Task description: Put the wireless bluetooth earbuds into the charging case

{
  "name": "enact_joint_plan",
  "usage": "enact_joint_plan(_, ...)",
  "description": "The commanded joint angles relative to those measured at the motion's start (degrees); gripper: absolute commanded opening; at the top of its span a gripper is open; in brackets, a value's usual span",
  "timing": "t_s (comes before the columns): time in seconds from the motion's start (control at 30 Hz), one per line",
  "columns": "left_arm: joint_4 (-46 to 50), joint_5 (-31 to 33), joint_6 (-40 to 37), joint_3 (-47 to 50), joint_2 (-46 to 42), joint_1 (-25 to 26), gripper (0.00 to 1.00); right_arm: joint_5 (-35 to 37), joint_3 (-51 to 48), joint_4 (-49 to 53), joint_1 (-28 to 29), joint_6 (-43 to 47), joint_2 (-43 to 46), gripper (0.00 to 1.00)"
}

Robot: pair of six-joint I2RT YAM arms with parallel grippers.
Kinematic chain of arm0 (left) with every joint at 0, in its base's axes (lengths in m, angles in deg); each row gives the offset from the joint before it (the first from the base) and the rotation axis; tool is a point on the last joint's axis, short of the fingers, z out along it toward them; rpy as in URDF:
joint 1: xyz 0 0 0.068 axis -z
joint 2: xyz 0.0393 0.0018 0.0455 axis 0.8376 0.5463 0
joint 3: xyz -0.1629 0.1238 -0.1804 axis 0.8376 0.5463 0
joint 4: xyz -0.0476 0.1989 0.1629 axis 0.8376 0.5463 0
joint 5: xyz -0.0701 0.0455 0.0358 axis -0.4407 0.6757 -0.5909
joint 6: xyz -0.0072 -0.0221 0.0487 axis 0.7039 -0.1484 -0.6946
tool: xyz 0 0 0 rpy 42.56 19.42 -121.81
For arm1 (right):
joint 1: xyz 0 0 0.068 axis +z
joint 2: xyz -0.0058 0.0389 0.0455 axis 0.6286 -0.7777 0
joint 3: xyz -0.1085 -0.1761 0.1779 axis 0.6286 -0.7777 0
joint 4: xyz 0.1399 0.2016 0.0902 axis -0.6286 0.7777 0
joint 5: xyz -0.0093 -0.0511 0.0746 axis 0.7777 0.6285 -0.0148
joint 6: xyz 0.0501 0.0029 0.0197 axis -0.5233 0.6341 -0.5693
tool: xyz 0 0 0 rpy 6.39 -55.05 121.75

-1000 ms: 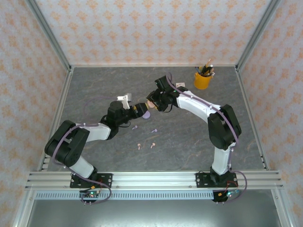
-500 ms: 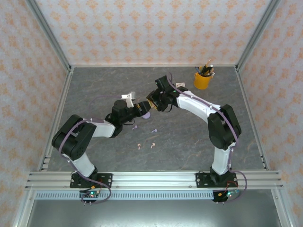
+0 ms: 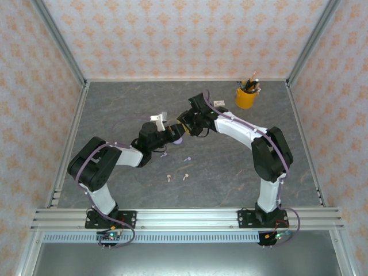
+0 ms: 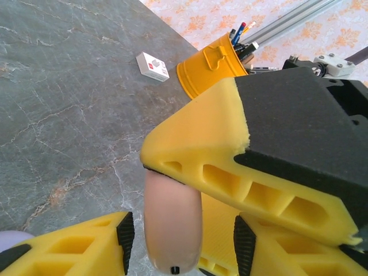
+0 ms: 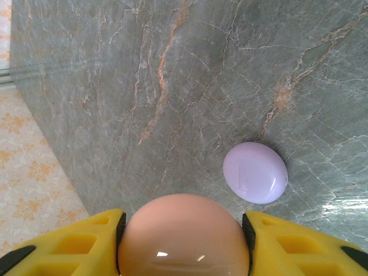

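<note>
Right gripper: clamped on the pink case across its rounded sides, above the table.
Left gripper: jaws either side of that case's edge, gaps showing (no grip).
Lilac case: glossy pebble lying on the table, just beside.
Earbuds: lilac pair and pink pair, loose on the table, nearer the arm bases.
Handling: tiny, light, hard and smooth, likely to squirt out; pinch gently across the stem.
</note>
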Motion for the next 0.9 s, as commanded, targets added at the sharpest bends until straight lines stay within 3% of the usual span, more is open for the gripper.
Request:
enact_joint_plan(0.0, -3.20, 2.13, -0.02, -1.88, 0.08, 0.55, 0.47, -0.86, -1.43, -0.61, 0.00, -0.48, 0.51, 0.49)
enact_joint_plan(0.87, -2.76, 3.94, 0.06, -2.73, 0.37, 0.52, 0.29, -1.28, -4.88, -2.39, -0.04, -1.20, 3.07, 0.49)
